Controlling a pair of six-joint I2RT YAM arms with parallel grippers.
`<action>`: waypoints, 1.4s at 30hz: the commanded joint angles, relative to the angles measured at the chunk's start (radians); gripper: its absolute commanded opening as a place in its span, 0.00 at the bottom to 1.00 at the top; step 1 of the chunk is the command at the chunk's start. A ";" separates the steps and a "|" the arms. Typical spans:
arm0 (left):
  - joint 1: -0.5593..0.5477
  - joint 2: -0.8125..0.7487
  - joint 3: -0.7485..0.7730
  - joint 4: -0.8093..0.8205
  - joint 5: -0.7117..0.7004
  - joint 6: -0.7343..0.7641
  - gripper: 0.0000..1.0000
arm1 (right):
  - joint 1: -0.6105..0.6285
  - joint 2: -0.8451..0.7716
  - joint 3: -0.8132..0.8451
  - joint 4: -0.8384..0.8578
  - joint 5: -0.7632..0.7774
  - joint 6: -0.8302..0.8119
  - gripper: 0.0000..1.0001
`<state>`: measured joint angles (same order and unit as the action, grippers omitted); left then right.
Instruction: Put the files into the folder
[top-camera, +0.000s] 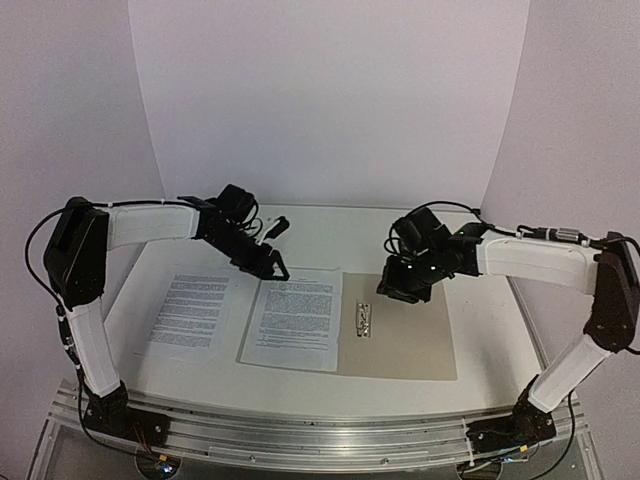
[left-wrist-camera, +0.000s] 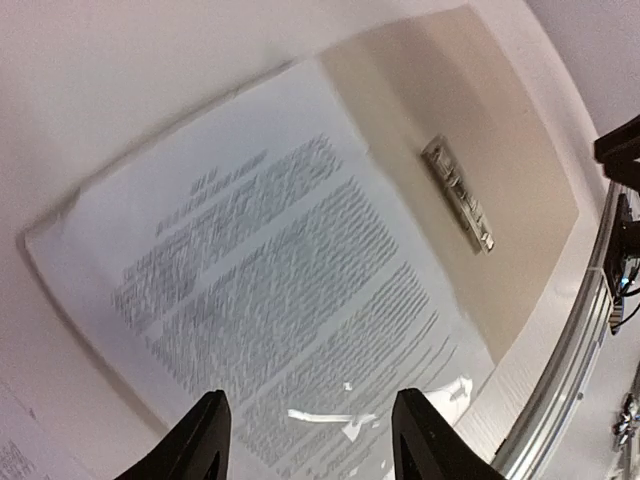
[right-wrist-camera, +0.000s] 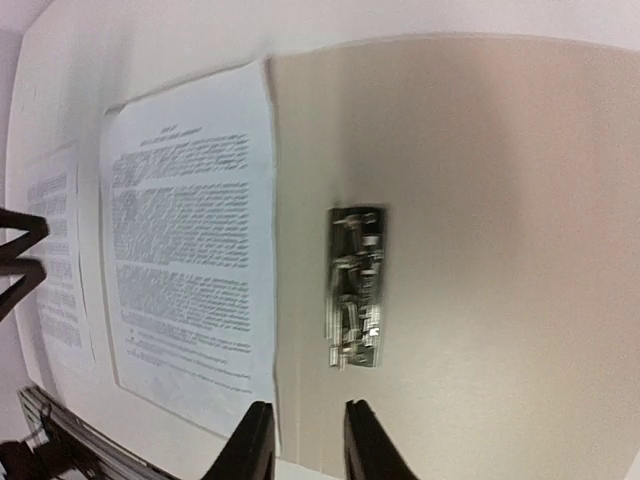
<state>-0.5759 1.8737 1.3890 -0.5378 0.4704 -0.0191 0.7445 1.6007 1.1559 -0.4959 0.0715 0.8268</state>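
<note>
The beige folder (top-camera: 400, 345) lies open on the table, its metal clip (top-camera: 362, 318) on the spine. One of the files (top-camera: 295, 322), a printed white sheet, rests on the folder's left half; a second sheet (top-camera: 190, 310) lies on the table to the left. My left gripper (top-camera: 272, 262) hovers above the first sheet's far edge. In the left wrist view the gripper (left-wrist-camera: 312, 440) is open over the sheet (left-wrist-camera: 260, 260) with nothing between its fingers. My right gripper (right-wrist-camera: 308, 445) hangs above the folder (right-wrist-camera: 500, 250) beside the clip (right-wrist-camera: 355, 290), narrowly open and empty.
The white table (top-camera: 480, 250) ends at an aluminium rail (top-camera: 320, 430) along the near edge, where both arm bases are bolted. A white backdrop (top-camera: 330, 100) rises behind the table.
</note>
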 joint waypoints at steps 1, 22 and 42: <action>-0.030 0.164 0.305 0.054 0.041 0.238 0.58 | -0.079 -0.064 -0.131 -0.023 -0.025 0.027 0.39; -0.223 0.520 0.639 0.064 -0.172 -0.438 0.33 | -0.185 0.317 -0.040 0.261 -0.235 -0.135 0.23; -0.338 0.586 0.644 -0.019 -0.283 -0.682 0.33 | -0.168 0.104 -0.200 0.287 -0.296 -0.031 0.21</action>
<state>-0.9079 2.4413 1.9896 -0.5414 0.2302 -0.6650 0.5577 1.8229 1.0221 -0.2027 -0.1927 0.7401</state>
